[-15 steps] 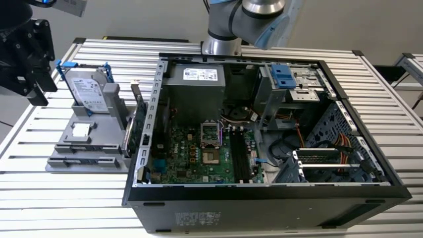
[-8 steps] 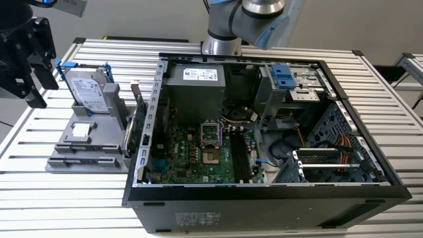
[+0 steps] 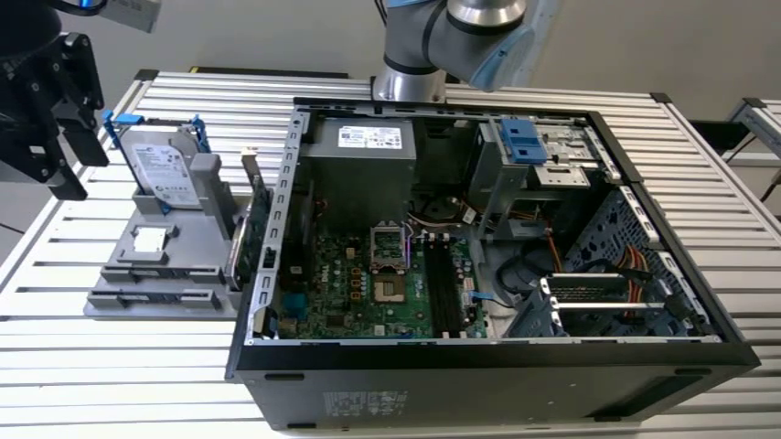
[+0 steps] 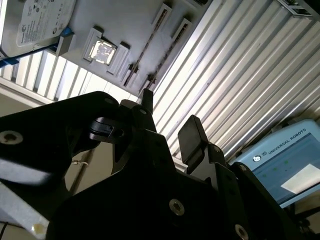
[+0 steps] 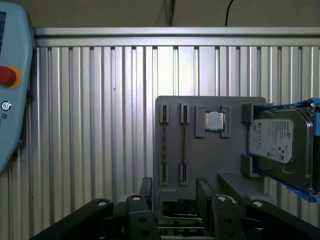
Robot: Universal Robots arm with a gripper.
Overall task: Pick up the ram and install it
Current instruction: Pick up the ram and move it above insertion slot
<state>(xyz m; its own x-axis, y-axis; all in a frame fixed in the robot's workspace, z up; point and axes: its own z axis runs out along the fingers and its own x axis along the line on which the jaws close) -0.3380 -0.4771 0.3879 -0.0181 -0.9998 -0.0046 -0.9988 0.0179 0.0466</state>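
A: Hand status?
B: Black two-fingered hand (image 5: pixel 174 194) hovers above the ribbed aluminium table (image 5: pixel 100 125). Fingers (image 4: pixel 192 134) spread wide, nothing between them.
A: Nearest object?
B: Grey plastic parts holder (image 5: pixel 210 160), lying on the table below the hand, not touching it.
A: The ram?
B: A long thin dark stick, taken for the ram (image 5: pixel 183 145), stands edge-on in the holder groove nearer the small square silver processor chip (image 5: pixel 215 120). Too thin a line to be certain.
A: Further out?
B: Silver hard drive with blue rails (image 3: pixel 165 169) leans at the holder's far end. Open black computer case (image 3: pixel 488 366) sits just beside the holder, toward the exterior view's right.
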